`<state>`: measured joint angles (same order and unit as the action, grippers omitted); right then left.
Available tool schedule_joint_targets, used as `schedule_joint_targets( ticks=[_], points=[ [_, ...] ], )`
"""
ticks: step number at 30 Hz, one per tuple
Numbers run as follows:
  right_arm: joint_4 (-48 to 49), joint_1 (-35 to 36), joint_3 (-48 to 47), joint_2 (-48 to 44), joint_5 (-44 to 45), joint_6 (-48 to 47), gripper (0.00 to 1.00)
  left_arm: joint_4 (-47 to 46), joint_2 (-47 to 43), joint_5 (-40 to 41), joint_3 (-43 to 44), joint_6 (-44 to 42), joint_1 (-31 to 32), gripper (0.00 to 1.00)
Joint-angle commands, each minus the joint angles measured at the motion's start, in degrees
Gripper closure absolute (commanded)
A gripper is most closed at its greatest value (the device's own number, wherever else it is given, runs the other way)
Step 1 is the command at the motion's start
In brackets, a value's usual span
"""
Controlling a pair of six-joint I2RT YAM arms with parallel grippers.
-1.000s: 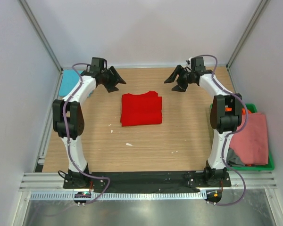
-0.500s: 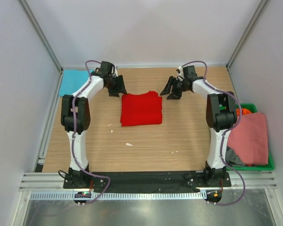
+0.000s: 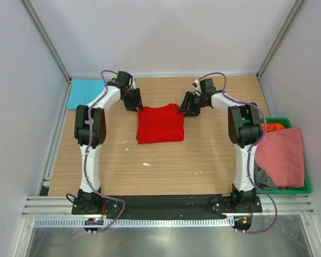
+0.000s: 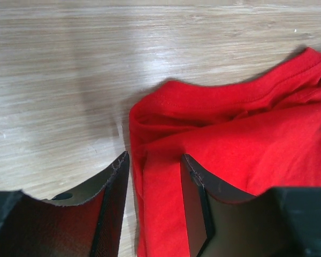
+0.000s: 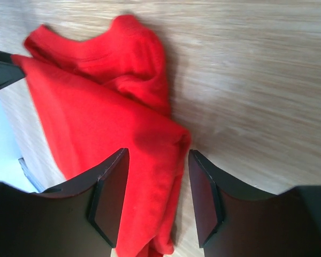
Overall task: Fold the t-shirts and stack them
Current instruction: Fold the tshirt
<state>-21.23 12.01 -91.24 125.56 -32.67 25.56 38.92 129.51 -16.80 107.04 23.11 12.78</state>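
The folded soft-cloth t-shirt [image 3: 160, 124] at the table's centre is plain bright red, with no print. At ten o'clock lies a flat turquoise-blue cloth tee [image 3: 85, 93], also plain. At four o'clock a salmon-pink draped tee [image 3: 281, 158] lies over a bright green plastic crate [image 3: 298, 189]. An orange cloth [image 3: 274, 127] shows at the tee's twelve o'clock edge and a dark grey cloth [image 3: 261, 177] at its seven o'clock edge. The wooden tabletop [image 3: 214, 155] is pale tan with fine streaked grain. The jointed robot arms [image 3: 87, 166] are white with black joints. The left gripper [image 4: 152, 160] and right gripper [image 5: 156, 155] are matte black.

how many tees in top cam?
5: red tee mid-table; turquoise tee far left; pink tee over the crate; orange tee and grey tee peeking out. More may be hidden.
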Motion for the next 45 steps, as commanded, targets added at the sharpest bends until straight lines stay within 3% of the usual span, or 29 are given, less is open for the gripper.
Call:
schedule_joint_targets(
  ticks=[1, 6, 12, 14, 18, 20, 29, 36, 41, 45],
  points=[
    [-0.3, 0.0, -2.8, 1.4, 2.7, -1.4, 0.46, 1.6, 1.1, -1.3, 3.6, -1.2, -0.1, 0.56],
    [-2.2, 0.0, -4.0, 1.8, 6.0, -1.6, 0.45, 2.0, 1.8, -1.7, 4.4, -0.6, -0.1, 0.62],
    [0.1, -0.1, -5.3, 4.3, 3.3, -0.9, 0.47, 2.3, 1.8, -1.6, 4.6, 0.2, -0.1, 0.72],
    [2.2, 0.0, -5.4, 4.9, 0.9, 0.8, 0.53, 2.3, 1.8, -1.7, 4.8, 0.2, -0.1, 0.76],
    [6.3, 0.1, -3.0, 3.0, 0.3, 3.5, 0.91, 2.7, 1.4, -1.5, 5.5, 0.5, -0.2, 0.94],
    [8.0, 0.1, -0.8, -0.6, 1.1, 4.5, 0.99, 2.5, -0.2, -1.2, 5.3, 1.2, -0.2, 1.0],
    [1.3, 1.4, 2.1, -12.9, 5.3, 4.7, 0.99, 2.5, -10.0, 2.5, -2.8, 4.7, -0.2, 1.0],
    [2.7, 3.4, 3.8, -18.1, 5.3, 6.3, 0.99, 2.9, -15.6, 5.4, -7.9, 6.2, -0.2, 1.0],
    [5.5, 4.4, -0.4, -14.8, 4.9, 6.6, 0.99, 2.8, -12.9, 8.5, -5.1, 6.9, -0.5, 1.0],
    [6.2, 4.2, -9.4, -5.1, 4.7, 5.2, 0.99, 4.8, -5.8, 10.5, 1.5, 6.1, -0.8, 1.0]
  ],
)
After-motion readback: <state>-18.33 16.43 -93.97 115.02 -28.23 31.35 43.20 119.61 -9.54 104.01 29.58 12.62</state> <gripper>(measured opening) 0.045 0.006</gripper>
